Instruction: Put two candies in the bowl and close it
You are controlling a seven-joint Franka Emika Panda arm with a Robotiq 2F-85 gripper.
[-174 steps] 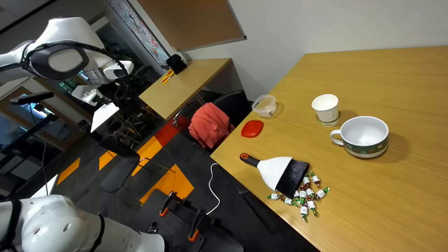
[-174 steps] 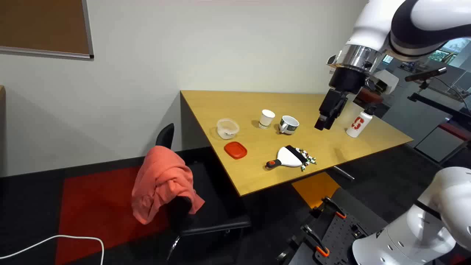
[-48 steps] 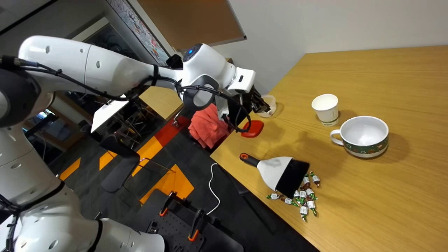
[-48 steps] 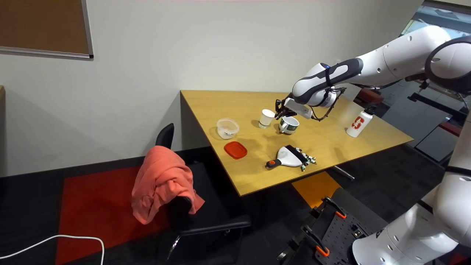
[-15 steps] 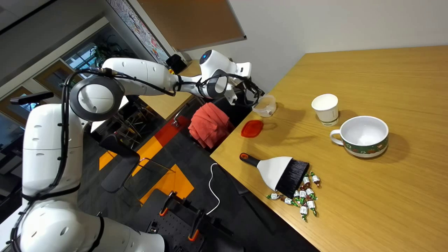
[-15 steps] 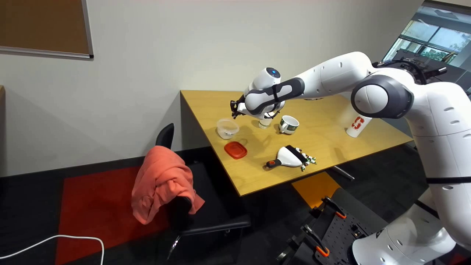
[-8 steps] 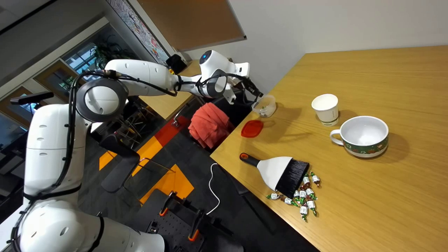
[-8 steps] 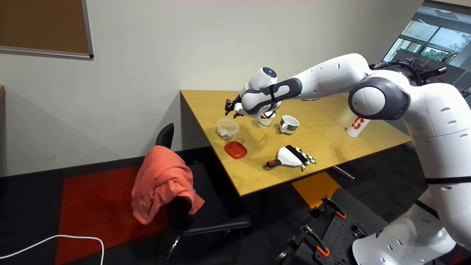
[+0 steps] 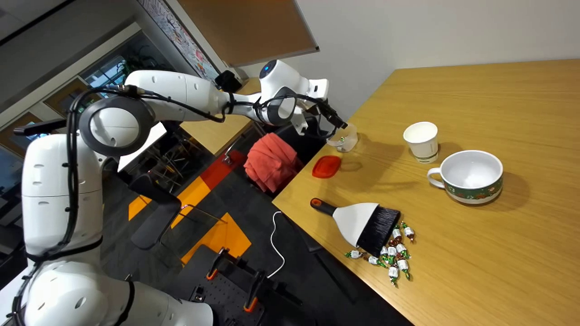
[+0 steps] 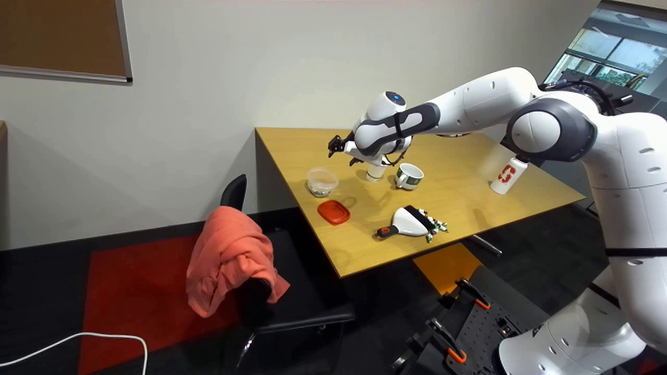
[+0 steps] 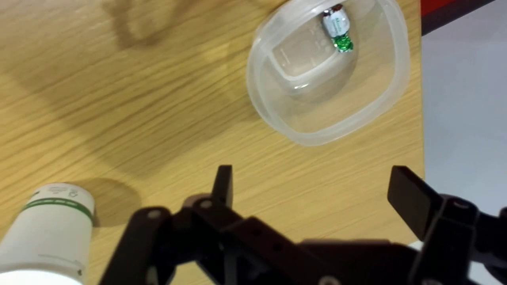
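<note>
No small round black bowl shows in view. A clear plastic container stands open near the table's corner; it is in both exterior views. A white, green and brown candy lies inside it; whether another lies there I cannot tell. A flat red lid lies on the table beside the container, also here. The loose candies lie by the brush's bristles, near the table edge. My gripper is open and empty, above the table beside the container, also in an exterior view.
A white paper cup stands close to the gripper, also in the wrist view. A white green-banded mug stands beyond it. A brush with white scoop lies near the candies. A white bottle stands farther off.
The arm swung over to the container. One candy left the cluster's edge. Within the last second the gripper opened, a candy came to show in the container, and the gripper backed off slightly.
</note>
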